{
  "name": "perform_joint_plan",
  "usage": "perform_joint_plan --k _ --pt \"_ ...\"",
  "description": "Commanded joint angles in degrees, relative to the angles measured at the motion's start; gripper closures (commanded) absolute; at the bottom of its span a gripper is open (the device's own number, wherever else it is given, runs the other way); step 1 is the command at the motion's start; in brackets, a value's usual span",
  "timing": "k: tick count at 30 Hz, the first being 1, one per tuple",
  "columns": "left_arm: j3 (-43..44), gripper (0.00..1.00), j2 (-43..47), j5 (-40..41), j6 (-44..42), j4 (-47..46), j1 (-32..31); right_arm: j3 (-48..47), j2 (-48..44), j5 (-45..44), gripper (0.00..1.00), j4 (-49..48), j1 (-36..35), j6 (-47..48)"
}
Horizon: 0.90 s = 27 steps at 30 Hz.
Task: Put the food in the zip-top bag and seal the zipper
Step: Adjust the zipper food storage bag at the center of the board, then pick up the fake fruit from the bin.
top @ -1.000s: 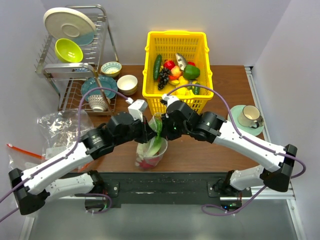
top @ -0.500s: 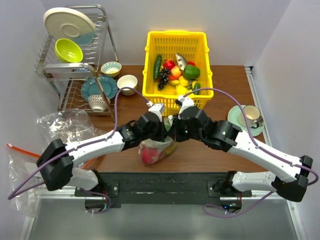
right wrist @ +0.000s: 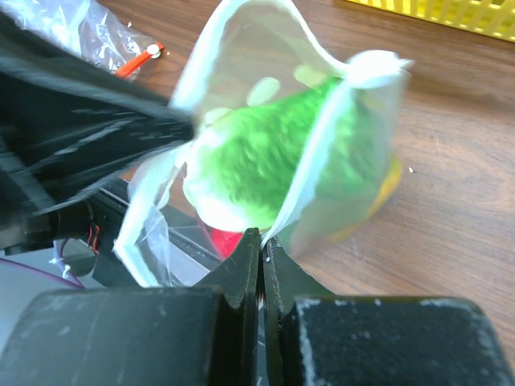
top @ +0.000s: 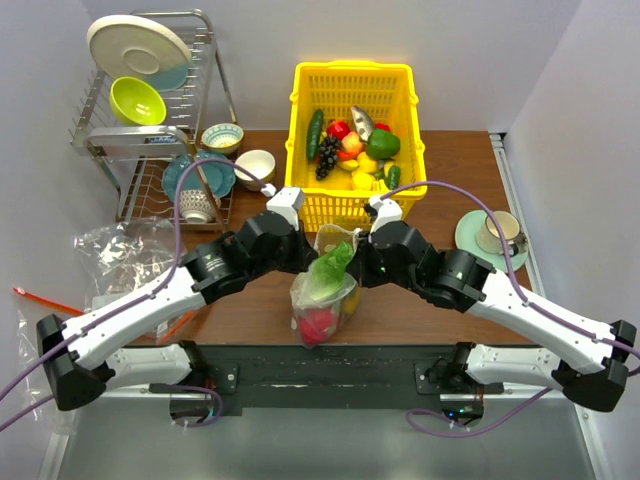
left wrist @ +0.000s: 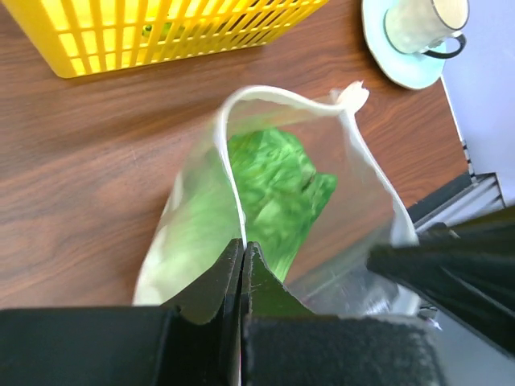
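Note:
The zip-top bag (top: 322, 297) hangs between my two grippers over the table's near middle, with its mouth held open. Leafy green lettuce (top: 330, 268) sticks out of it, with a red piece (top: 318, 322) and a yellow piece (top: 351, 298) below. My left gripper (top: 306, 260) is shut on the left side of the zipper edge (left wrist: 235, 181). My right gripper (top: 358, 264) is shut on the right side of the edge (right wrist: 310, 173). The lettuce also shows in the left wrist view (left wrist: 278, 189) and in the right wrist view (right wrist: 253, 161), above the red piece (right wrist: 228, 241).
A yellow basket (top: 352, 72) holding several more toy foods stands just behind the bag. A dish rack (top: 150, 130) with bowls and plates is at the back left. A cup on a saucer (top: 495, 235) is at the right. Plain clear bags (top: 120, 250) with an orange strip (top: 40, 300) lie at the left.
My right gripper and the bag have shifted a little to the right. The bag's mouth is spread wider and the lettuce now stands out of it.

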<state>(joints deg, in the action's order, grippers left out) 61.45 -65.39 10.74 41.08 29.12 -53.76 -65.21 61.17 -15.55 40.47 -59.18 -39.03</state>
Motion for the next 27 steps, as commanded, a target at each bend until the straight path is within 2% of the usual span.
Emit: perform_joint_plan --k 1,11,12,14,16,21,27 --pt "0.78 1.0 3.85 0.07 -0.21 6.56 0.14 -1.41 2.36 -1.94 1.0 -4.08 0.55 0.79" --pt "0.16 1.0 11.86 2.61 2.07 11.12 0.14 -12.47 10.54 -0.18 1.0 -1.19 2.14 7.38" --pt "0.42 1.0 12.56 2.96 2.07 12.09 0.14 -13.44 11.07 0.43 0.97 -0.92 2.4 7.73" --pt "0.16 1.0 13.09 4.19 1.99 12.62 0.14 -17.13 12.39 1.22 0.68 0.4 2.66 9.49" --pt "-0.63 1.0 13.97 5.16 2.25 12.36 0.14 -22.12 14.41 1.57 0.49 3.19 3.1 11.41" --pt "-7.39 1.0 18.0 3.15 4.27 4.99 0.14 -32.77 19.24 3.42 0.48 9.18 7.84 14.85" --pt "-7.4 1.0 18.19 3.41 4.18 5.15 0.14 -41.65 23.64 10.8 0.46 11.12 18.65 17.75"
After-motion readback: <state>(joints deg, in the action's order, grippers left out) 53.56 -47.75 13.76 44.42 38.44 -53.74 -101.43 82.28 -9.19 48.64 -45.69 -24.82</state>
